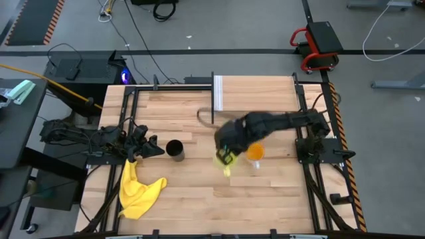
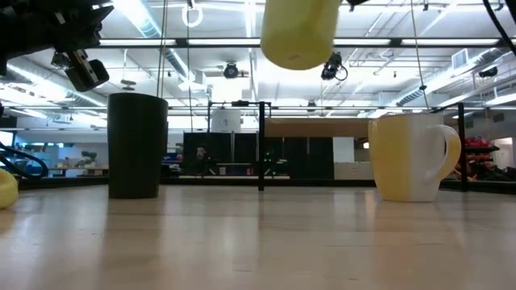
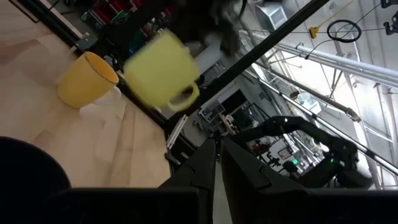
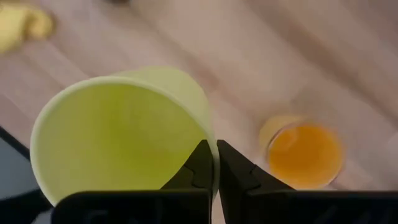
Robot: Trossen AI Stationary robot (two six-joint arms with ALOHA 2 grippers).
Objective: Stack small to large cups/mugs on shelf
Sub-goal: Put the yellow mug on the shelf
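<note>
High view: I see the right tool near mid-counter, clamped on the rim of the yellow-green mug, which the low view shows lifted clear of the counter. The orange mug stands just beside it. The black tumbler stands close to the left tool, whose fingers meet, holding nothing. The shelf lies beyond.

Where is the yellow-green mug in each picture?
High view: the yellow-green mug hangs under the right gripper, mid-table.
Low view: top centre, lifted off the table.
Left wrist view: upper middle, in the air.
Right wrist view: big, on the left, rim pinched.
Shared landmark: the orange mug beside it.
</note>
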